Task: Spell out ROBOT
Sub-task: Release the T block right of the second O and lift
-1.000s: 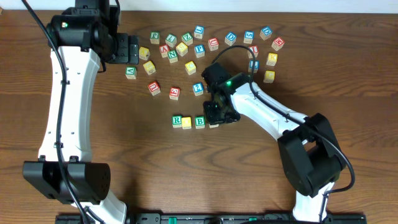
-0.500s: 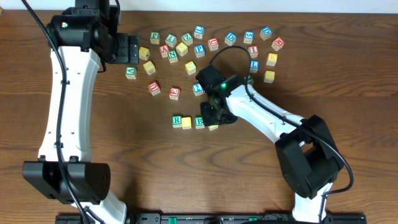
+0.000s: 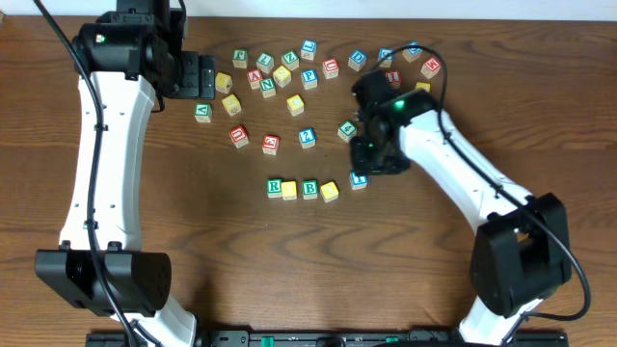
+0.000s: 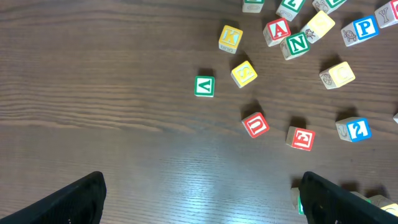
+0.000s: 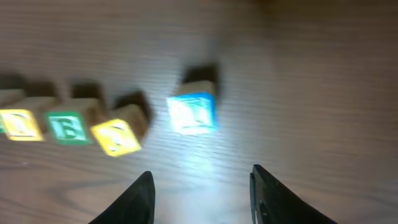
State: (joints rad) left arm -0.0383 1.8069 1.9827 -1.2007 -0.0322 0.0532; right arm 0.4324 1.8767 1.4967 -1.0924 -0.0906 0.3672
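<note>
Dark brown wood table (image 3: pixel 241 251) carries everything in front of you. Take the green-letter B (image 3: pixel 309 189) as your landmark. The yellow-faced cube (image 3: pixel 289 190) sits against its left side, and the green-letter R (image 3: pixel 275 185) is next beyond that, so the three form a row. The second yellow-faced cube (image 3: pixel 330 191) lies just to the right of the B, turned a little askew. The blue-edged cube (image 3: pixel 359 178) is further right of the B, set slightly back from the row's line and just apart from the skewed yellow cube.

Your right gripper (image 5: pixel 202 196) hovers right of the B, close to the blue-edged cube. Its fingers are parted and nothing is between them. The wrist picture is blurred, so that cube's letter probably cannot be read from it.

Your left gripper (image 4: pixel 199 205) is spread wide and empty, well apart from the B, far back and to its left. It is at the edge of the loose cubes (image 3: pixel 308 75) scattered behind the B.
</note>
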